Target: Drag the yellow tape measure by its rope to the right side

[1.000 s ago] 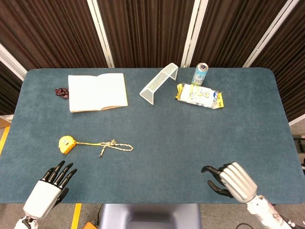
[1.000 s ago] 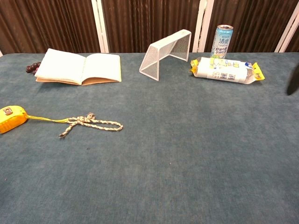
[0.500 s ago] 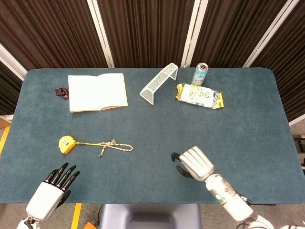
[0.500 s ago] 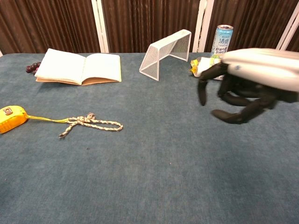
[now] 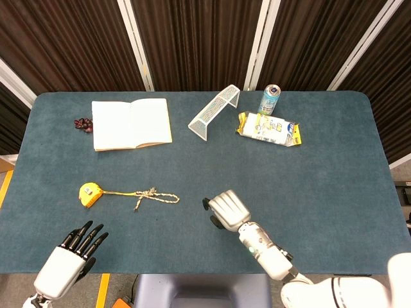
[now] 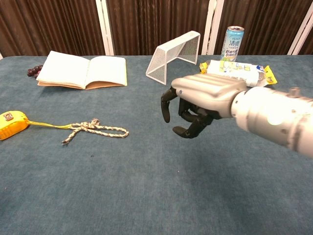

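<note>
Barely begun: right hand [image 5: 226, 209], fingers loosely curled and holding nothing, hovers just right of the rope [image 5: 156, 196]; tape measure [image 5: 90, 194] lies at the rope's left end, undragged.

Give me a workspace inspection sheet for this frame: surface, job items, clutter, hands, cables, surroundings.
Surface: blue-green felt tabletop, flat.
Job's things: yellow tape measure at left; its braided rope, knotted, trails rightward, not held.
Clutter: open notebook, dark beads, white wire-mesh goal, light-blue drink can, yellow-and-white snack packet, all along the far side.
Hands: right hand holds nothing, fingers curled, right of the rope end; left hand at near edge, fingers apart.
Cables: a dark one on the floor off the near edge.
Surroundings: dark ribbed curtain panels with white posts.
</note>
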Robot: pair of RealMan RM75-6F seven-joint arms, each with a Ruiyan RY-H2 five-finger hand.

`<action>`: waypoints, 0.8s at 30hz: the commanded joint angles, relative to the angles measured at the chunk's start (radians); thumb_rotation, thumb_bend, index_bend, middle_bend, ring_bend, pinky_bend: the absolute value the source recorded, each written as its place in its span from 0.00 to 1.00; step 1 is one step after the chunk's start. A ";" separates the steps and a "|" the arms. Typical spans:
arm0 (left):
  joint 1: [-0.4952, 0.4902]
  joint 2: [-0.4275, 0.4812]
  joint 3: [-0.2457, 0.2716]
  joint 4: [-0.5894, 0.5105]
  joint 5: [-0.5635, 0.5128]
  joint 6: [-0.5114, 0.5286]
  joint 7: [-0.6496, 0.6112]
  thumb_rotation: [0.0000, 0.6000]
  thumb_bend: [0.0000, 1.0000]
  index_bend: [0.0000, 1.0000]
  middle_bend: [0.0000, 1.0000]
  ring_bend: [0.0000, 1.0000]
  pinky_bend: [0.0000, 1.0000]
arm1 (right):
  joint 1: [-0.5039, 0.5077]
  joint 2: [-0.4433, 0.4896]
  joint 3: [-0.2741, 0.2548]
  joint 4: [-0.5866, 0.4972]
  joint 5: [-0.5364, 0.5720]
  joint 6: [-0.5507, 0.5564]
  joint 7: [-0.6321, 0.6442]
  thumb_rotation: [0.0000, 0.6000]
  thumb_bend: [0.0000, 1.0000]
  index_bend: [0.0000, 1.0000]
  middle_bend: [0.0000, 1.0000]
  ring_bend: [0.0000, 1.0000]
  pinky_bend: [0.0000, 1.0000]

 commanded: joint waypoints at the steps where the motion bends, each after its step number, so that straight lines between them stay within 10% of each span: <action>1: 0.000 0.002 0.002 0.000 0.004 0.002 -0.004 1.00 0.37 0.17 0.12 0.07 0.30 | 0.048 -0.061 0.009 0.073 0.051 0.014 -0.027 1.00 0.49 0.55 1.00 1.00 1.00; 24: 0.001 0.015 0.016 0.006 0.038 0.022 -0.033 1.00 0.37 0.17 0.12 0.07 0.30 | 0.237 -0.272 0.040 0.344 0.158 -0.031 0.038 1.00 0.49 0.55 1.00 1.00 1.00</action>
